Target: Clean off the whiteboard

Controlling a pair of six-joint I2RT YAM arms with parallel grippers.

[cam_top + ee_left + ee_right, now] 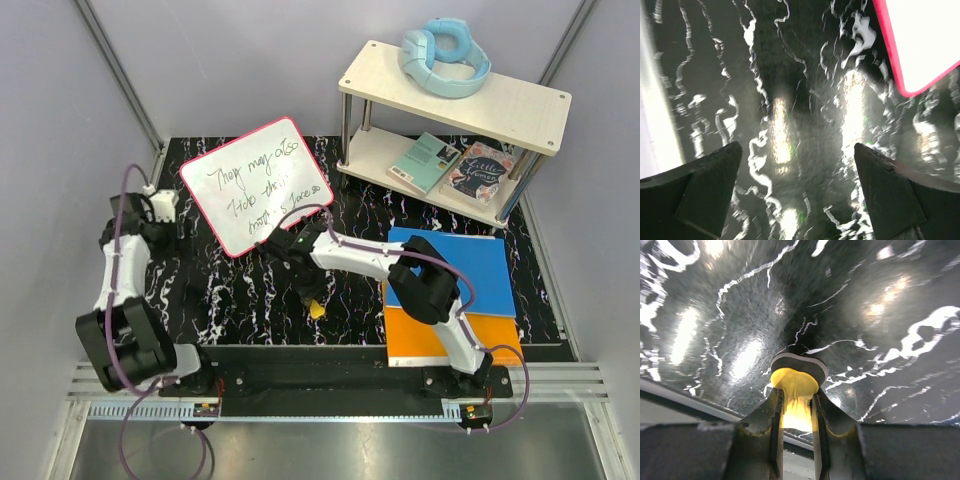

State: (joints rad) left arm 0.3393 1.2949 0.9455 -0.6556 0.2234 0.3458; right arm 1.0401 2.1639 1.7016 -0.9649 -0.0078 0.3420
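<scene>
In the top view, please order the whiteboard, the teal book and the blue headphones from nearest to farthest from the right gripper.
From the right gripper:
1. whiteboard, behind it, left.
2. teal book, on the lower shelf, right.
3. blue headphones, on the top shelf.

The top camera is looking down from high above the near edge, taking in the whole table (240, 292), the whiteboard (255, 185) and the shelf (455, 95). The left wrist camera is hanging close over the table (805, 100), sharing the whiteboard (925, 40) corner. The right wrist camera is facing down, very near the yellow eraser (795, 385); the top camera is catching that yellow eraser (316, 309) too.
</scene>
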